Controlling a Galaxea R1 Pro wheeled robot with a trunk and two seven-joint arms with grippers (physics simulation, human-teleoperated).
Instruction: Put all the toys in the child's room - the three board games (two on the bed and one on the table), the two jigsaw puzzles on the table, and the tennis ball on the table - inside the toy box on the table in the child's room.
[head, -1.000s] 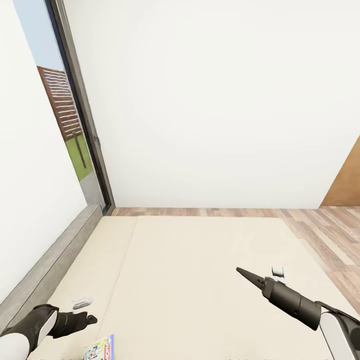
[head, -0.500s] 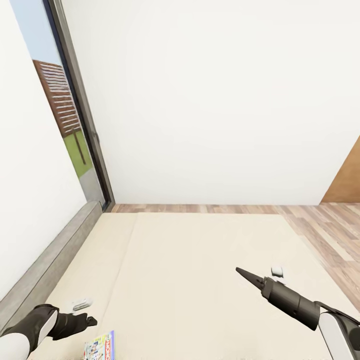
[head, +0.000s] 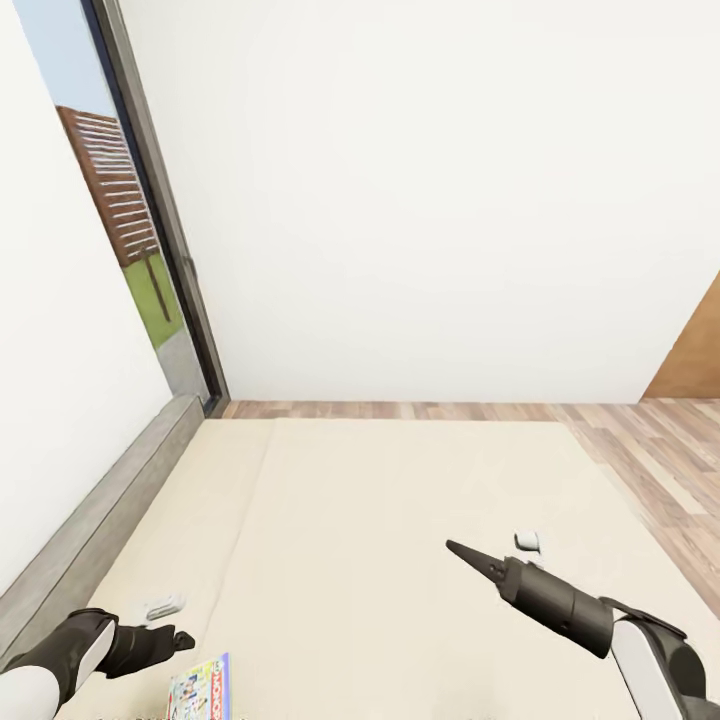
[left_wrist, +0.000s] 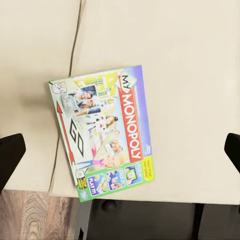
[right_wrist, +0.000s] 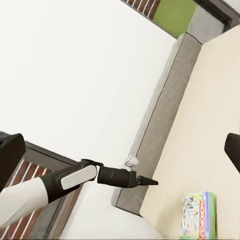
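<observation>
A colourful My Monopoly board game (left_wrist: 107, 145) lies flat on the cream bed (head: 400, 520), close to the mattress's near edge. Its top corner peeks in at the bottom of the head view (head: 203, 688), and it appears as a small box in the right wrist view (right_wrist: 198, 214). My left gripper (head: 183, 637) hovers over the game, open, with the box between its widely spread fingertips (left_wrist: 11, 155). Over the bed's right half my right gripper (head: 458, 550) is open and holds nothing.
A grey headboard (head: 95, 525) runs along the bed's left side under the white wall. A dark-framed window (head: 150, 220) stands at the far left corner. Wood floor (head: 650, 450) lies beyond the bed and to its right, by a brown door (head: 698, 355).
My right arm has moved a little to the left over the bed. The head camera has shifted slightly. The left gripper and the board game have stayed put.
</observation>
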